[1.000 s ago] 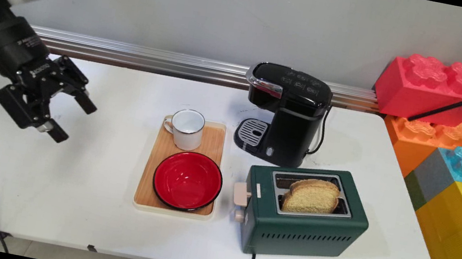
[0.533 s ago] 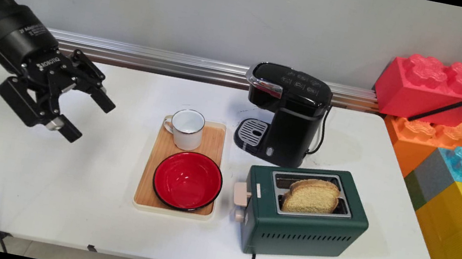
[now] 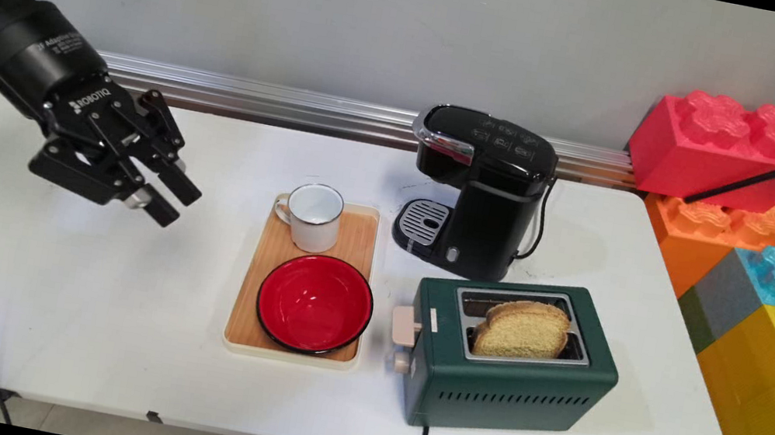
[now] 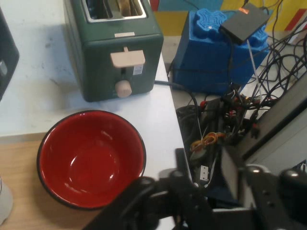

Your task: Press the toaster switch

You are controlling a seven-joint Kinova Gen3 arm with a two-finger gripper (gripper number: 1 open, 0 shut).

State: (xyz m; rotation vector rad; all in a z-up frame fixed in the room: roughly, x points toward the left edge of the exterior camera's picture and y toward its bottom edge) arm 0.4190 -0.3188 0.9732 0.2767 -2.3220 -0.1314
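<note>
Wooden tray (image 3: 355, 244) lies at the middle of the white counter (image 3: 106, 296), carrying a red bowl (image 3: 314, 304) at its near end and a white mug (image 3: 313, 217) at its far end. The gripper (image 3: 171, 203) hangs above the counter left of the tray. Over the last second it has travelled rightward, closer to the tray, and rolled about its wrist. It holds nothing, and whether its jaws stand apart or together I cannot tell. In the hand view the bowl sits ahead of the hand.

Big toy blocks (image 3: 730, 149) are stacked beyond the counter's right end. A green toaster (image 3: 510, 380) with bread (image 3: 525, 329) in its slot stands just right of the tray. A black coffee machine (image 3: 486, 195) stands behind it. Only bare counter shows between gripper and tray, the mug's handle turned toward the gripper.
</note>
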